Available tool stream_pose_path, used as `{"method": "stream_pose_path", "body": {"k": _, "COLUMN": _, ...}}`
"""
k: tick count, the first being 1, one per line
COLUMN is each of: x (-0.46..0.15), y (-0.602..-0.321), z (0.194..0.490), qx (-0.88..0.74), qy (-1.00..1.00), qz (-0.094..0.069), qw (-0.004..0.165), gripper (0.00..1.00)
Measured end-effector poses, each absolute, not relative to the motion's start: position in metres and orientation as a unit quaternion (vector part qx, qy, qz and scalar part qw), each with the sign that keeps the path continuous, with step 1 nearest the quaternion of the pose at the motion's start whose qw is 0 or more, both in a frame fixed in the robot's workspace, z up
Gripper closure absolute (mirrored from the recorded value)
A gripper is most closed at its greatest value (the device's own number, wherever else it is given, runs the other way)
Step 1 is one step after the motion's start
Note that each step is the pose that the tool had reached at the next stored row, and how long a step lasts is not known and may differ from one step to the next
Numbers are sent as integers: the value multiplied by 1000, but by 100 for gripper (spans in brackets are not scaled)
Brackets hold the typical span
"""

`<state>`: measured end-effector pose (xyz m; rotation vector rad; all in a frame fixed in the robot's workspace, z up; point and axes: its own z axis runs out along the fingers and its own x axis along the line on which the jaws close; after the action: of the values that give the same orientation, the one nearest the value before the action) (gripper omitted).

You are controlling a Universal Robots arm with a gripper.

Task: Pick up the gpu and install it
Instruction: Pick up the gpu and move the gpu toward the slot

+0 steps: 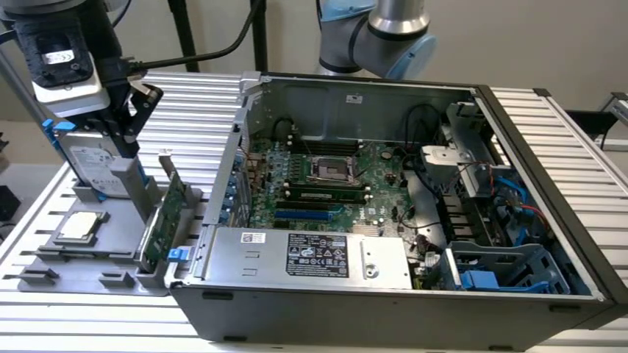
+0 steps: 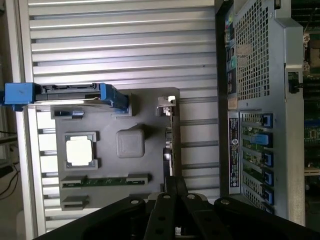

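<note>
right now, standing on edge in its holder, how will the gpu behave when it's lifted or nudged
The gpu is a thin flat board, so probably stiff and light, lifting as one piece. It stands on its long edge in the grey holder, so a sideways push may tip it. Bare circuitry shows on its face, so it is likely fragile.

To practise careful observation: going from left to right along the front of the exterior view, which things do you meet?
CPU chip → gpu → power supply → blue drive cage
</note>
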<state>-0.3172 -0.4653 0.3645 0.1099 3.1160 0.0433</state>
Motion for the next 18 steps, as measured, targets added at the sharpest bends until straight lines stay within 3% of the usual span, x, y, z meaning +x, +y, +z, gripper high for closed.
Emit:
{"method": "stream_pose_path", "body": {"k": 12, "x": -317, "y": -465, "z": 364, "qx": 35, "qy": 999, "qz": 14, "qw": 12, "gripper": 88}}
{"method": "stream_pose_path", "body": {"k": 17, "x": -317, "y": -465, "z": 364, "qx": 35, "qy": 999, "qz": 14, "qw": 12, "gripper": 64}}
{"method": "stream_pose_path", "body": {"k": 18, "x": -317, "y": -465, "z": 364, "qx": 35, "qy": 999, "qz": 14, "qw": 12, "gripper": 64}}
